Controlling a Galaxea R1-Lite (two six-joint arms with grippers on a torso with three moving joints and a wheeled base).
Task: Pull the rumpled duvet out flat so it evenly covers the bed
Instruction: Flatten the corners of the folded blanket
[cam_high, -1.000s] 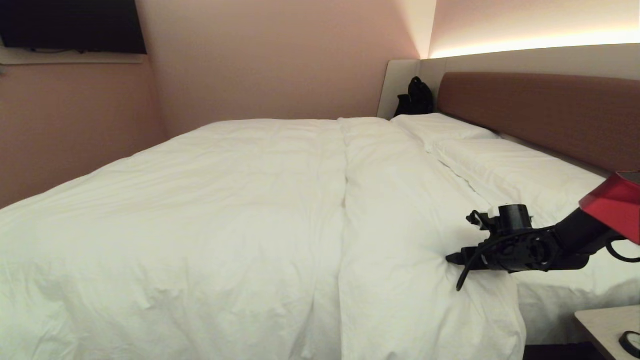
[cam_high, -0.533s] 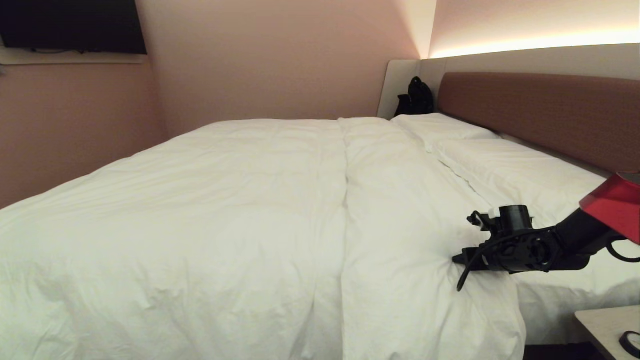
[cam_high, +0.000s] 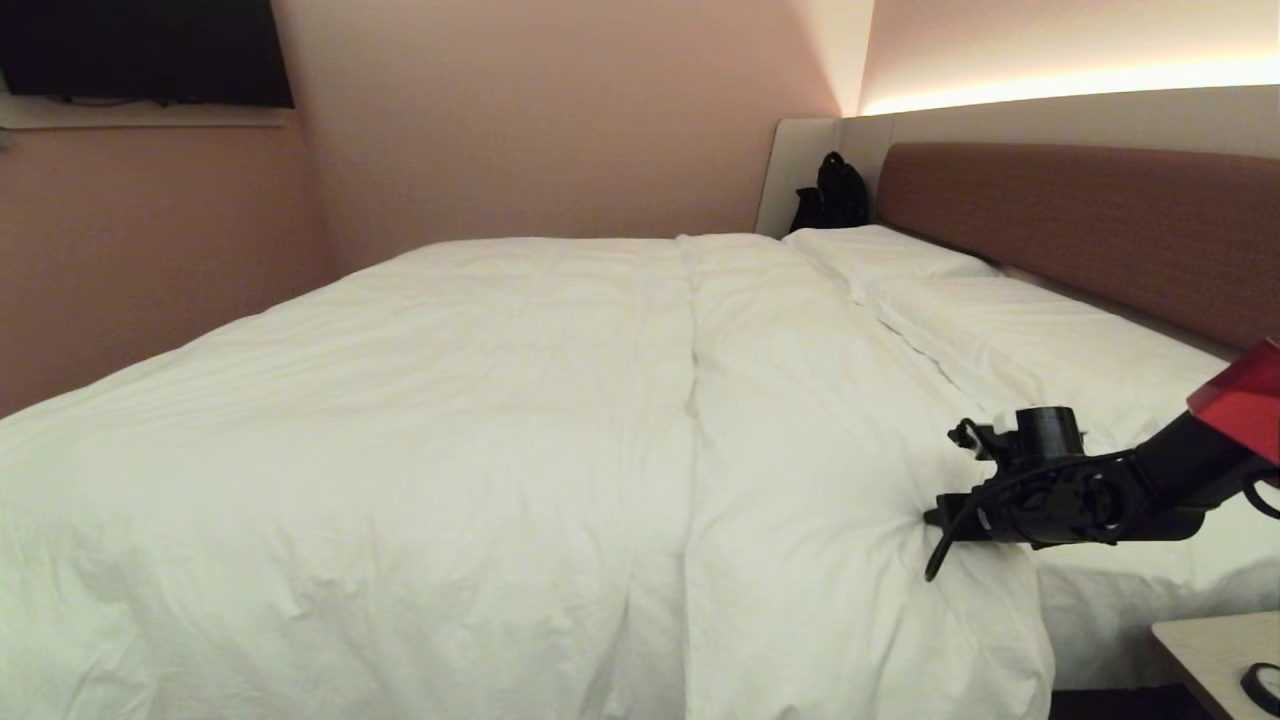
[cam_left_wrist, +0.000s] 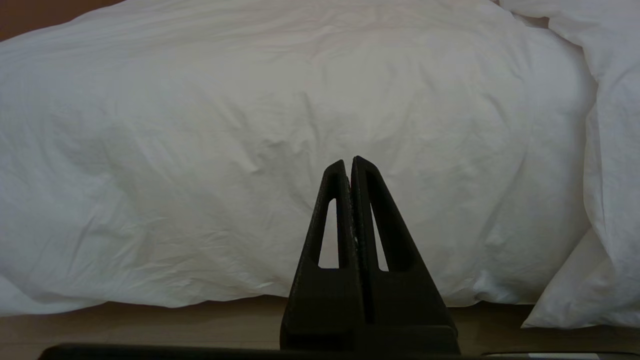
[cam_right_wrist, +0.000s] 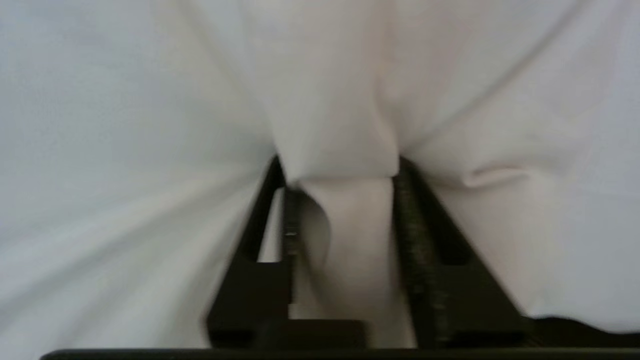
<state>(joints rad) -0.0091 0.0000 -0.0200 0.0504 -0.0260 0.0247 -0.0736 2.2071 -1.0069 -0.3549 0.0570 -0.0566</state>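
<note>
The puffy white duvet (cam_high: 450, 400) lies over most of the bed (cam_high: 1080, 220), with a long fold running down its middle and its head-end edge beside the pillows. My right gripper (cam_high: 935, 518) reaches in slanting down from the right at that edge. In the right wrist view its fingers (cam_right_wrist: 337, 167) pinch a bunched fold of the duvet (cam_right_wrist: 340, 125), and creases radiate from the tips. My left gripper (cam_left_wrist: 350, 161) hangs parked and shut, empty, in front of the duvet's draped side (cam_left_wrist: 250, 100); it is outside the head view.
Two flat white pillows (cam_high: 880, 250) (cam_high: 1030, 340) lie along the reddish-brown headboard. A black bag (cam_high: 830, 195) sits in the far corner. A bedside table (cam_high: 1215, 650) stands at the near right. A dark screen (cam_high: 140, 50) hangs on the left wall. Wooden floor (cam_left_wrist: 150, 325) shows below the duvet.
My right gripper has closed onto a fold of the duvet and drawn back a little to the right, puckering the cloth at its tips. The left arm has stayed still.
</note>
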